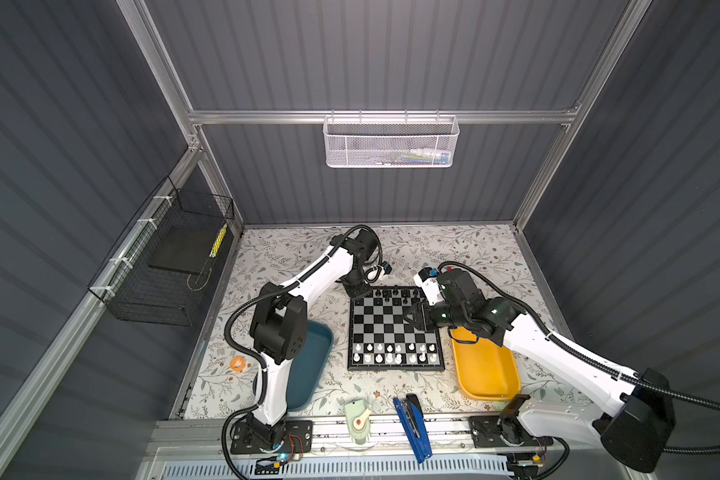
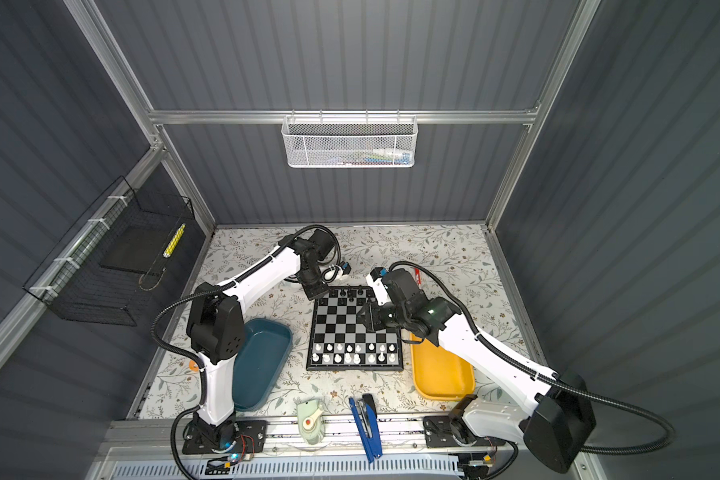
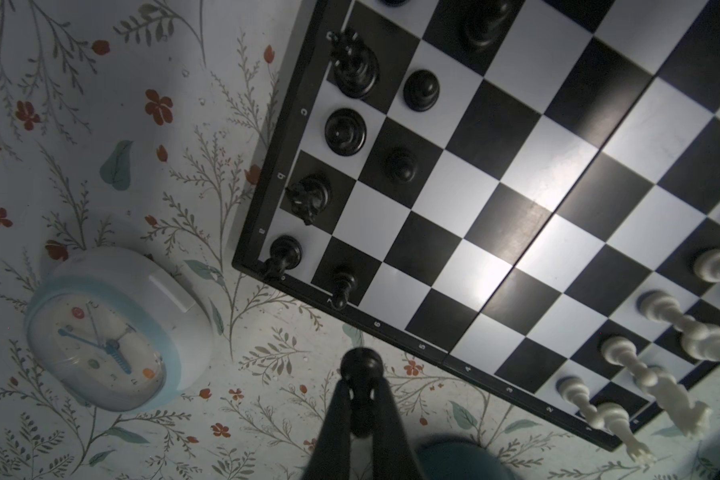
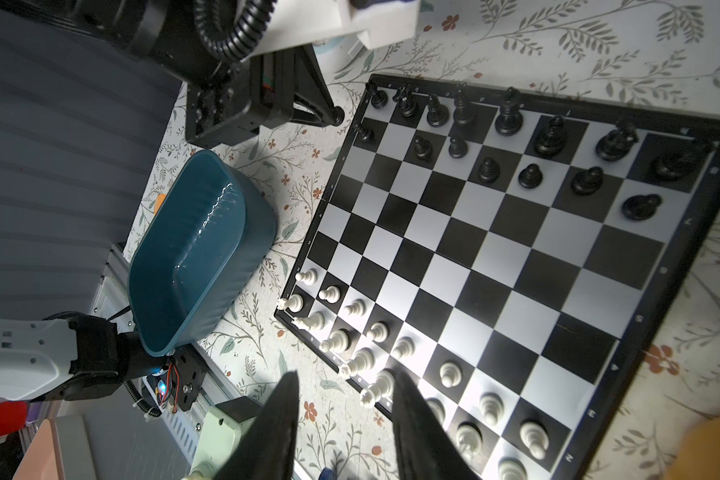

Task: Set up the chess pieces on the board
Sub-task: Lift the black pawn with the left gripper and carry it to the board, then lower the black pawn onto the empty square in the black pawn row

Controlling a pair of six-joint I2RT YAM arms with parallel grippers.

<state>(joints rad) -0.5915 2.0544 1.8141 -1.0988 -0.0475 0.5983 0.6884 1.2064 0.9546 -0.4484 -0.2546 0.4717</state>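
Lower frame, in a top view: white chess pieces (image 1: 378, 357) fill the near rows of the board (image 1: 395, 368). Right gripper (image 4: 346, 415) hangs mid-board, spread and empty. At the board's upper-left corner, left gripper (image 3: 361, 384) pinches a black piece (image 3: 360, 361); likely light, stiff, slick plastic, best gripped at the waist.

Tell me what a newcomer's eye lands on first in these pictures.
The black-and-silver board in the middle draws the eye, with white chess pieces lined along its near edge and black chess pieces along the far edge. Just off its far left corner, the left gripper pinches a black pawn. A teal tray and a yellow tray flank it.
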